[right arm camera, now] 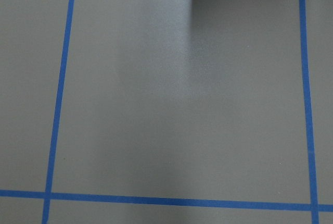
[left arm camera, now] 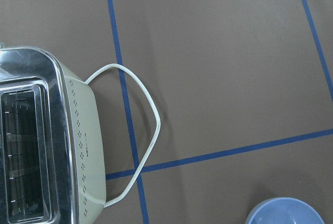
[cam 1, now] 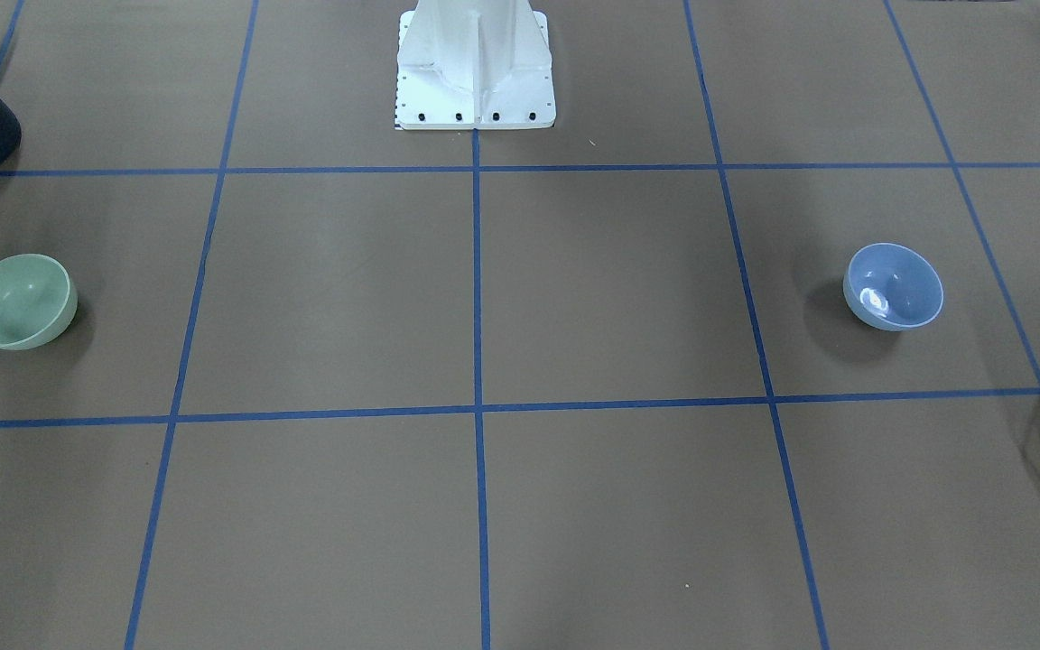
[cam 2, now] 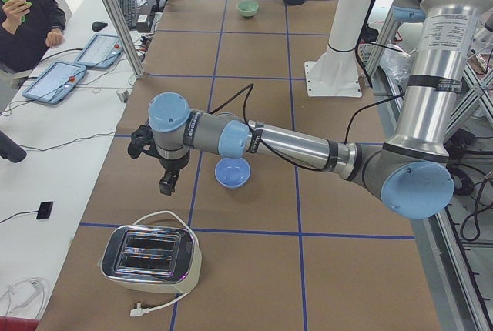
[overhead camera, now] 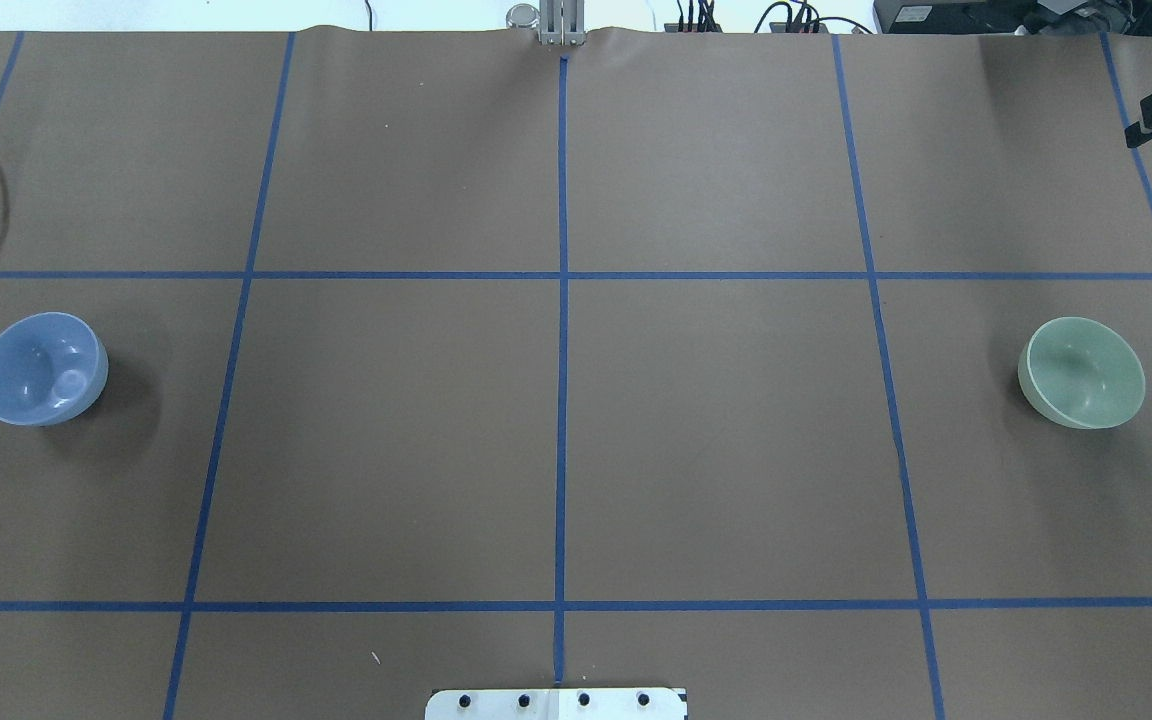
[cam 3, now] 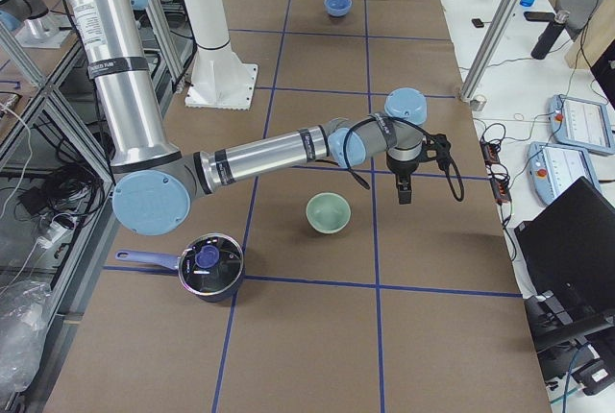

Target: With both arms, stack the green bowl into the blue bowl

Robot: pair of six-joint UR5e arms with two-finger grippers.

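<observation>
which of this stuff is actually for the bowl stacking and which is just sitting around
For the job:
- green bowl
- blue bowl
- left arm
- right arm

Just lying about:
- toaster and its white cord, near the blue bowl
- lidded saucepan, near the green bowl

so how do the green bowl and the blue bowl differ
The green bowl is pale mint, the blue bowl periwinkle. The green bowl sits on the robot's right near a pot; the blue bowl on its left near a toaster. Both are upright, empty, same size.
</observation>
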